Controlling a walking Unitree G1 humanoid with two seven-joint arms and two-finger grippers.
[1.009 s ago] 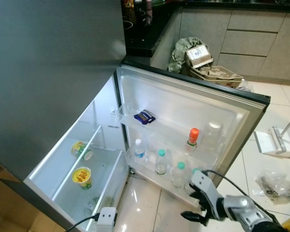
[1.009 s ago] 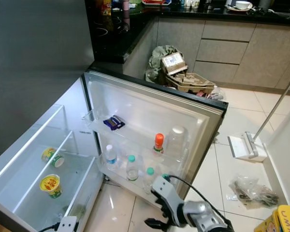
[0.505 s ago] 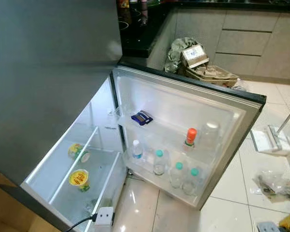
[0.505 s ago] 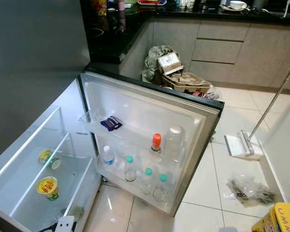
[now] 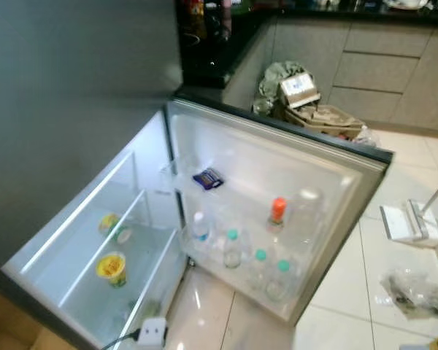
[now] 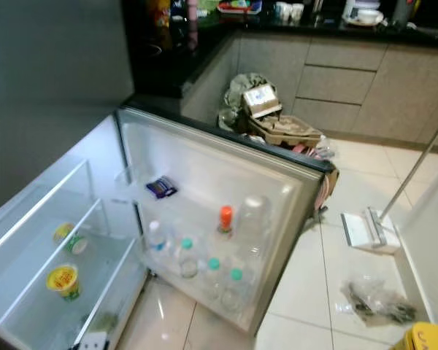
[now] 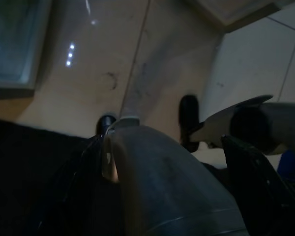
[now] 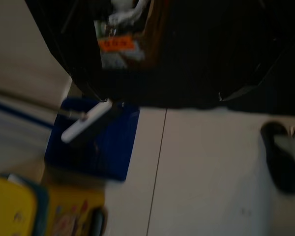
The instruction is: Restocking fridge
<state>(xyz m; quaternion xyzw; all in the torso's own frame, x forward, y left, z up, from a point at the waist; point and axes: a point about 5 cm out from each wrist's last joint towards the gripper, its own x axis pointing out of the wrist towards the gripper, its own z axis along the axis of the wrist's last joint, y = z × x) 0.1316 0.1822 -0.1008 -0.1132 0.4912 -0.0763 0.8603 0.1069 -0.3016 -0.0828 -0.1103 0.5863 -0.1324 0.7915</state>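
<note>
The fridge stands open, its door (image 5: 350, 182) swung out to the right. On the door's upper shelf lies a blue packet (image 5: 208, 178). Beside it stand an orange-capped bottle (image 5: 277, 213) and a clear container (image 5: 306, 211). The lower door shelf holds several water bottles, three with green caps (image 5: 259, 264) and one with a pale cap (image 5: 198, 227). Two yellow-lidded cups (image 5: 111, 267) lie on the fridge's inner shelves. Both arms hang low. The left wrist view looks down at beige floor tiles (image 7: 157, 59), and the right wrist view at pale tiles (image 8: 206, 187).
Cardboard and a stuffed bag (image 5: 310, 102) are piled behind the door. A white dustpan (image 5: 409, 222) and a crumpled plastic bag (image 5: 416, 292) lie on the floor to the right. A white block (image 5: 152, 332) on my left arm shows by the fridge. A blue box (image 8: 96, 147) and a yellow box (image 8: 39, 211) stand close by.
One second ago my right gripper was at the right end of the door's lower shelf; it has dropped out of the head views. The camera has shifted slightly and the picture is blurrier.
</note>
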